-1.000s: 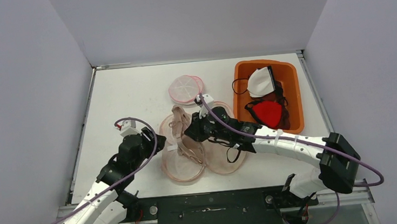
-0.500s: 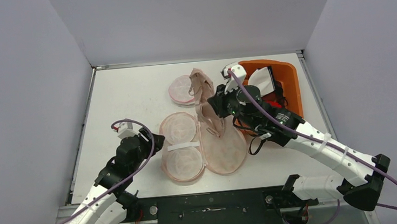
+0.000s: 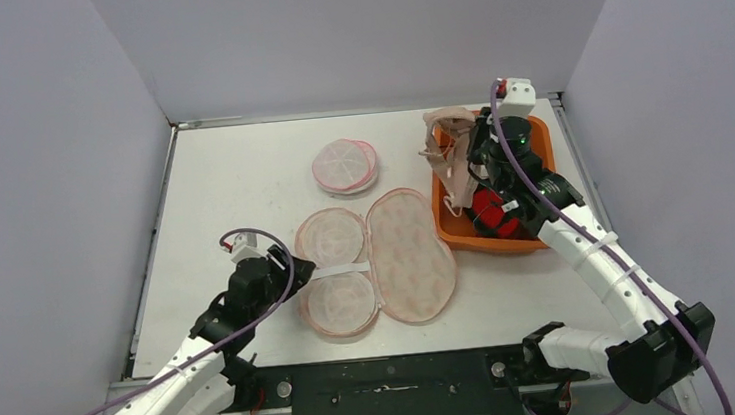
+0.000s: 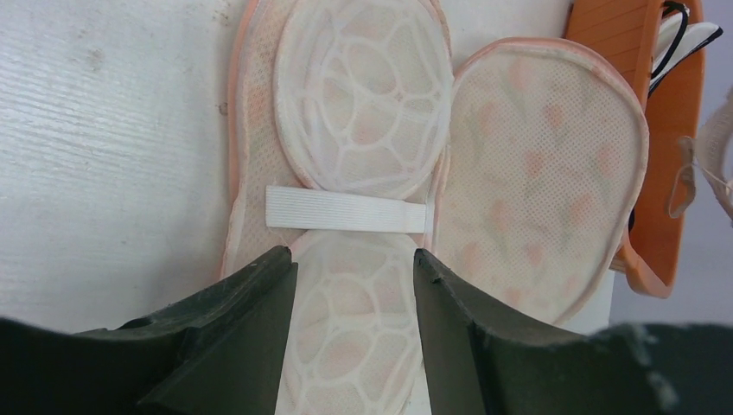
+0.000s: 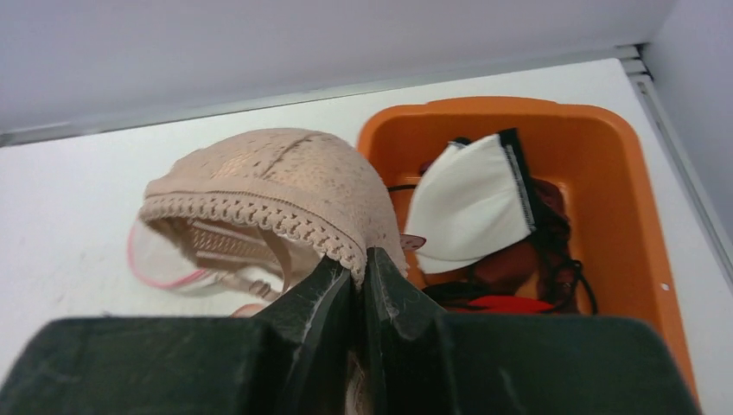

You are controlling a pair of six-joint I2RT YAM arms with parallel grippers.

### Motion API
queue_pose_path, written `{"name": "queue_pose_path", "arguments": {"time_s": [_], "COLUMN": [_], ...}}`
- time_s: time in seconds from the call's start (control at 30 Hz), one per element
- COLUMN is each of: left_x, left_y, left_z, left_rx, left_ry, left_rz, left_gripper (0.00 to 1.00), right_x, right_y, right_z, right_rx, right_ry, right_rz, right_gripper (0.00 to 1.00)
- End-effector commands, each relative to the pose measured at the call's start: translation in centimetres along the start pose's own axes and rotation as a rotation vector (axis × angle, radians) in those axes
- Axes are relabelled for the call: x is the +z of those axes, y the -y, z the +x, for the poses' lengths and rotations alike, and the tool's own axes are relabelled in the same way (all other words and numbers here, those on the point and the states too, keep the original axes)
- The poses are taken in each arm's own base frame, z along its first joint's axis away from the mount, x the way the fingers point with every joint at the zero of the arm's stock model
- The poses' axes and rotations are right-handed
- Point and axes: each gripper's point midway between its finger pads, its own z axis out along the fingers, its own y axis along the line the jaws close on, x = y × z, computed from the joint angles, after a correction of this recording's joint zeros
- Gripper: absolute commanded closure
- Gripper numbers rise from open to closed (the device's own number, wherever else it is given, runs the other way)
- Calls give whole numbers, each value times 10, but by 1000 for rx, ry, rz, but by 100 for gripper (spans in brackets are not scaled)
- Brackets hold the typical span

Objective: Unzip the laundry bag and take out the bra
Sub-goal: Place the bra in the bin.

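Note:
The pink mesh laundry bag [image 3: 410, 254] lies unzipped and spread flat at the table's middle, its two domed inner cups [image 4: 363, 95] on the left and its lid [image 4: 536, 173] folded out to the right. A beige lace bra [image 3: 447, 155] hangs from my right gripper [image 3: 474, 148] over the left rim of the orange bin [image 3: 549, 182]. In the right wrist view those jaws [image 5: 359, 255] are shut on the bra's [image 5: 277, 181] scalloped edge. My left gripper [image 3: 284, 275] stands open at the bag's left side, the lower cup showing between its fingers [image 4: 354, 259].
A second round pink mesh bag [image 3: 344, 164] lies behind the open one. The orange bin [image 5: 640, 233] holds a white cup [image 5: 467, 203], a red one [image 3: 496, 211] and black straps. Grey walls close in the table on three sides.
My right arm has lifted the bra off the open bag and carried it back and to the right, to the bin's left rim. The left gripper has drifted slightly nearer the front edge.

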Motion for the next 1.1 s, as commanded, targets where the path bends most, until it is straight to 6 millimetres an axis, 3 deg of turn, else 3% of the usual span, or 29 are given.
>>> {"name": "queue_pose_path", "arguments": {"time_s": [0.0, 0.27, 0.4, 0.57, 0.7, 0.93, 1.03, 1.07], "left_x": [5, 8, 10, 14, 18, 16, 15, 14], "left_y": [26, 23, 29, 27, 24, 29, 31, 32], "left_z": [-9, 0, -3, 6, 13, 11, 10, 10], "left_rx": [-24, -49, -43, -40, -44, -44, -49, -53], "left_ry": [13, -1, 12, -27, -52, -53, -54, -55], "left_rz": [86, 113, 137, 139, 132, 144, 151, 154], "left_gripper": [50, 50, 50, 50, 50, 50, 50, 50], "right_x": [25, 79, 98, 111, 104, 67, 62, 64], "right_y": [21, 52, 69, 87, 90, 71, 70, 80], "right_z": [-24, -27, -12, 22, 22, -21, -19, -14], "right_rx": [97, 148, 196, 274, 366, 435, 466, 485], "right_ry": [183, 174, 127, 55, 70, 135, 100, 90], "right_rz": [-16, -52, -62, -62, -97, -180, -168, -141], "right_gripper": [95, 95, 95, 95, 95, 95, 95, 95]}}
